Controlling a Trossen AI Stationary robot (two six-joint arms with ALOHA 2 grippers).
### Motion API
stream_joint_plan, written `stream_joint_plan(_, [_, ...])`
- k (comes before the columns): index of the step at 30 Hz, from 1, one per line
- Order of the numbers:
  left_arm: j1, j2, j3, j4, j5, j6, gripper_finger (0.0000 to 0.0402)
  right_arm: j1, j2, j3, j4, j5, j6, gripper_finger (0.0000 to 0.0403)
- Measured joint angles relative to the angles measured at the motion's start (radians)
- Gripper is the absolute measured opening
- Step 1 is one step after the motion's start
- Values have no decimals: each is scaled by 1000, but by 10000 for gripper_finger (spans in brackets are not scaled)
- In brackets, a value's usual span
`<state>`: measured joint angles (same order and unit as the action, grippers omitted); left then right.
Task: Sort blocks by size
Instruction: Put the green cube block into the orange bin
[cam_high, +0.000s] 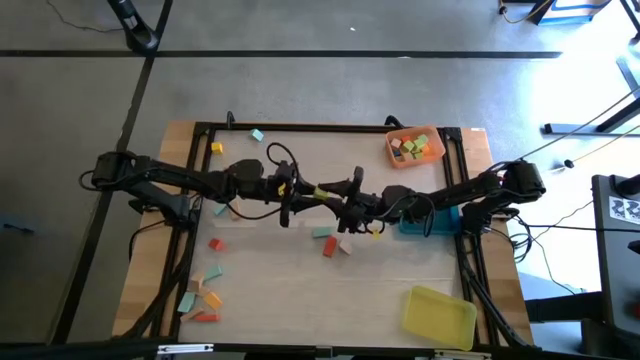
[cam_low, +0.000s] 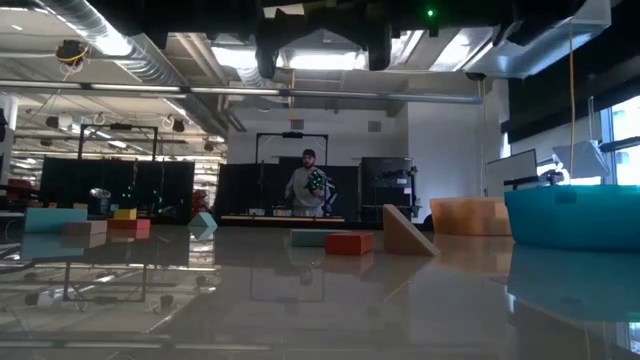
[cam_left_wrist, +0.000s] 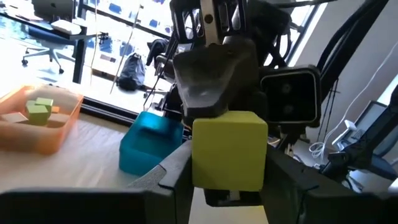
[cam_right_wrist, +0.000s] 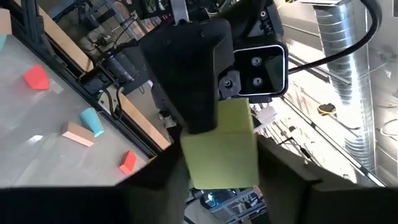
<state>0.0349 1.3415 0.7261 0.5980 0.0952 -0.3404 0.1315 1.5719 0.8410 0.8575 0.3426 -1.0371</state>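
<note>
A yellow block (cam_left_wrist: 229, 149) hangs high above the table's middle (cam_high: 322, 191), between my two grippers, which meet tip to tip. My left gripper (cam_left_wrist: 229, 190) reaches in from the table's left and is shut on it. My right gripper (cam_right_wrist: 221, 177) reaches in from the right and is shut on the same block (cam_right_wrist: 224, 146). More blocks lie flat on the table: teal, red and tan ones (cam_high: 331, 243) below the grippers, a group (cam_high: 201, 298) at the near left, and a teal (cam_high: 257, 134) and a yellow one (cam_high: 217, 148) at the far left. My left gripper pinches the yellow block by two opposite sides (cam_left_wrist: 200, 168) between its two fingers. The fingers lie level and come from the table's left. The block is lifted clear of the table. My right gripper has its two fingers on two opposite faces of the block (cam_right_wrist: 250, 163), level, from the table's right. It is rolled against the left gripper's hold; one of its fingers (cam_left_wrist: 211, 74) lies at the block's upper face. The block hangs clear between both grippers.
An orange tray (cam_high: 392, 152) with green blocks stands at the far right, a blue tray (cam_high: 425, 226) under my right arm, a yellow tray (cam_high: 438, 316) at the near right. A black frame (cam_high: 300, 126) borders the table. A person (cam_low: 308, 185) stands far behind.
</note>
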Motion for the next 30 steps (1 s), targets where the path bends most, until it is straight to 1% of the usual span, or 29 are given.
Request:
stream_joint_plan(1, [0,0,0,-1,0,-11,135,0,0,0,-2,3,-4,134])
stream_joint_plan(2, [0,0,0,-3,0,-15,139,0,0,0,-6,5,-4,131])
stream_joint_plan(9, [3,0,0,-17,7,40,176,0,0,0,-28,-7,21,131])
stream_joint_plan(11, [10,-11,0,-24,7,60,188,3,-1,0,-28,30,33,131])
stream_joint_plan(13, [22,-37,-1,-59,7,83,198,15,-15,0,-28,89,50,131])
stream_joint_plan(17, [53,-117,0,-223,-7,142,210,40,-53,0,-65,180,83,131])
stream_joint_plan(19, [65,-158,0,-358,-62,168,211,50,-72,0,-100,265,84,131])
stream_joint_plan(22, [77,-201,0,-552,-214,188,212,45,-121,0,-184,424,88,131])
stream_joint_plan(25, [78,-214,0,-689,-364,155,212,-6,-170,0,-342,581,124,131])
stream_joint_plan(27, [77,-214,-1,-742,-432,123,212,-62,-207,0,-474,636,189,131])
stream_joint_plan(30, [78,-215,-1,-780,-453,108,212,-171,-262,0,-682,630,336,131])
